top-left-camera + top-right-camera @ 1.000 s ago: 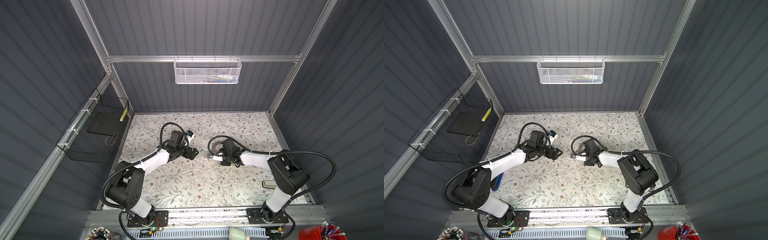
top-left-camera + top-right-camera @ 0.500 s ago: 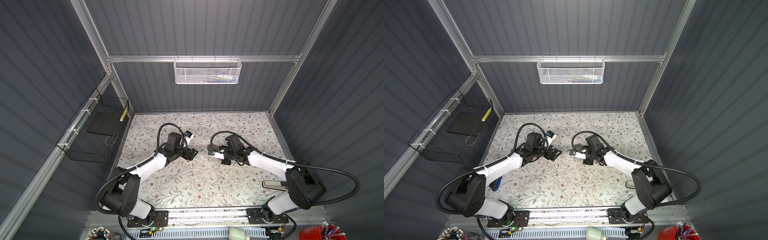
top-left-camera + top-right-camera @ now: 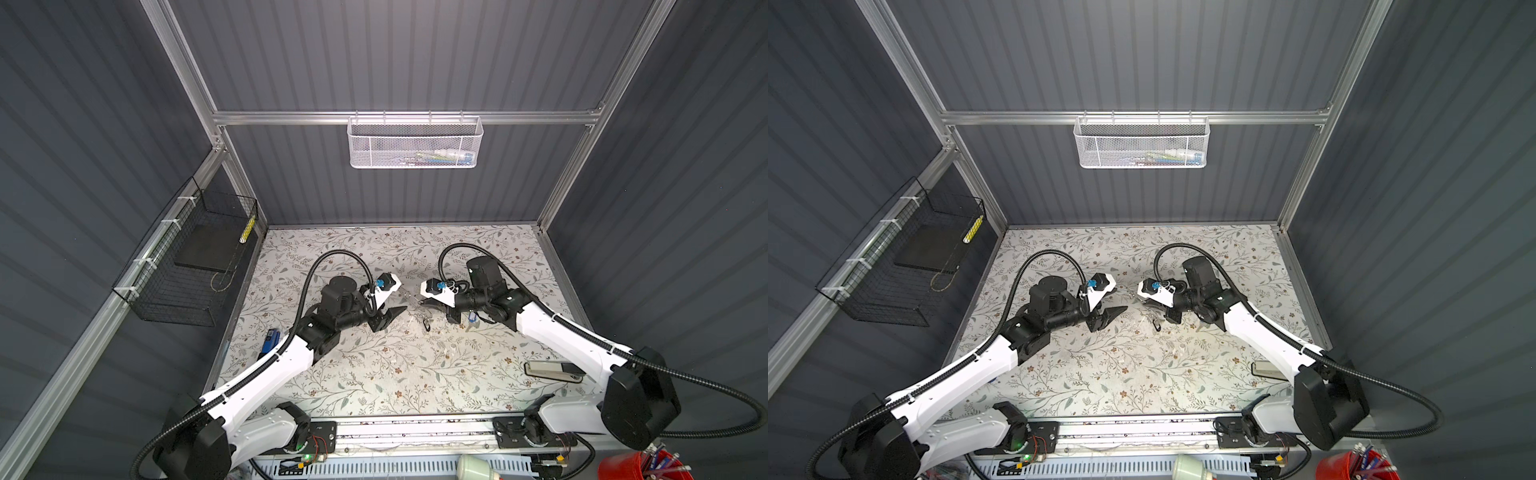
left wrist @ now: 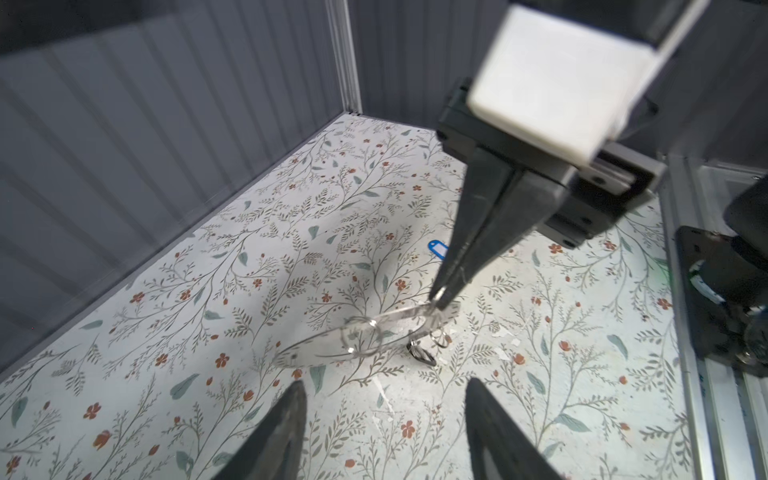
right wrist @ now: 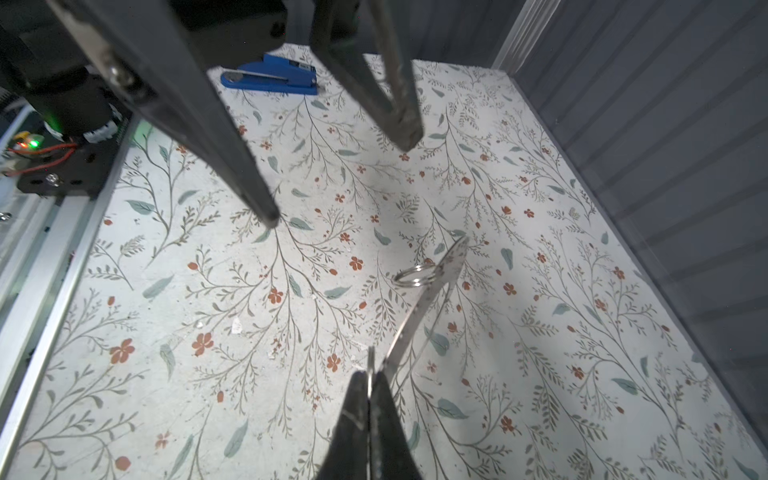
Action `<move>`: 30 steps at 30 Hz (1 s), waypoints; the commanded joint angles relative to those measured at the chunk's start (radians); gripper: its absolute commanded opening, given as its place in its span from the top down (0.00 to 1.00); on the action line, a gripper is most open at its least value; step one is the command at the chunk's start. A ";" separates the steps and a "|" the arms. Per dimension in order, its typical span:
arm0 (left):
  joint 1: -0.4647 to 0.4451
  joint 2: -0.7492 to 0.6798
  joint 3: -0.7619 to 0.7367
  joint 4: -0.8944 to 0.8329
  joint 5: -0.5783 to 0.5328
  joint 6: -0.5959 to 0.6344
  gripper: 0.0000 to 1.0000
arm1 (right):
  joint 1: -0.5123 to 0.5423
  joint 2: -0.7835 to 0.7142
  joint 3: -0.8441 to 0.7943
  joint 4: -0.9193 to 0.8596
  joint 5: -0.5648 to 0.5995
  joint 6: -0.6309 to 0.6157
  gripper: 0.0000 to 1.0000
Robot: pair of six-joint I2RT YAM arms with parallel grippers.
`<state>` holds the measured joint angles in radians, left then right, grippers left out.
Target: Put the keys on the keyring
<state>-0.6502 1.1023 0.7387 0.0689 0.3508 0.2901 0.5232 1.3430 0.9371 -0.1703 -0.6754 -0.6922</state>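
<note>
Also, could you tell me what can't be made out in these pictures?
- Blue key tag: left wrist view, partly behind the right gripper; its key is hidden.
- Keyring: in both top views, too thin to trace.
- Black key: left wrist view, small and blurred, shape unclear.

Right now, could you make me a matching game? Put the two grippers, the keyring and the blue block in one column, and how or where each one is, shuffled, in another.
1. left gripper
2. right gripper
3. keyring
4. blue block

A. lying at the left edge of the table
B. open, empty
C. pinched by its rim, off the table
D. shut

Pairs: 1-B, 2-D, 3-C, 4-A.
</note>
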 commanded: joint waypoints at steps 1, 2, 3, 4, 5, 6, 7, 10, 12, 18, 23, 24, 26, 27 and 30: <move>-0.012 -0.004 -0.036 -0.014 0.025 0.093 0.43 | -0.006 -0.010 0.011 0.004 -0.081 0.054 0.99; -0.014 0.001 -0.039 -0.016 0.021 0.101 0.43 | -0.007 -0.006 0.017 -0.022 -0.065 0.056 0.99; -0.014 0.006 -0.039 -0.017 0.010 0.104 0.42 | -0.006 -0.003 0.026 -0.055 -0.042 0.052 0.99; -0.014 0.008 -0.039 -0.018 -0.005 0.105 0.42 | -0.006 -0.003 0.028 -0.075 -0.006 0.051 0.99; -0.014 0.009 -0.041 -0.012 -0.014 0.104 0.40 | -0.002 -0.005 0.025 -0.086 0.048 0.055 0.99; -0.014 0.010 -0.045 -0.002 -0.057 0.101 0.39 | -0.002 -0.011 0.018 -0.103 0.090 0.044 0.99; -0.014 0.009 -0.050 0.011 -0.079 0.095 0.38 | -0.002 -0.015 0.011 -0.108 0.132 0.045 0.98; -0.012 0.022 -0.062 0.042 -0.151 0.082 0.34 | -0.007 -0.022 0.008 -0.147 0.288 0.063 0.97; -0.012 0.039 -0.061 0.045 -0.189 0.069 0.33 | -0.019 -0.025 0.012 -0.177 0.408 0.065 0.97; 0.009 0.055 -0.062 0.073 -0.231 0.004 0.32 | -0.091 -0.068 0.037 -0.246 0.667 -0.005 0.98; 0.064 0.068 -0.076 0.101 -0.239 -0.058 0.30 | -0.082 -0.026 0.050 -0.271 0.615 -0.062 0.98; 0.070 0.073 -0.076 0.100 -0.239 -0.062 0.30 | -0.067 0.002 0.042 -0.264 0.598 -0.060 0.98; 0.078 0.077 -0.076 0.094 -0.242 -0.066 0.30 | -0.025 0.068 0.034 -0.258 0.603 -0.057 0.97; 0.080 0.077 -0.076 0.092 -0.242 -0.068 0.30 | -0.006 0.106 0.037 -0.256 0.604 -0.046 0.97; 0.087 0.079 -0.084 0.099 -0.245 -0.072 0.29 | 0.044 0.204 0.050 -0.235 0.589 -0.023 0.97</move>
<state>-0.5686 1.1748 0.6701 0.1459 0.1146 0.2455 0.5289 1.4788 0.9688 -0.4019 -0.0757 -0.7227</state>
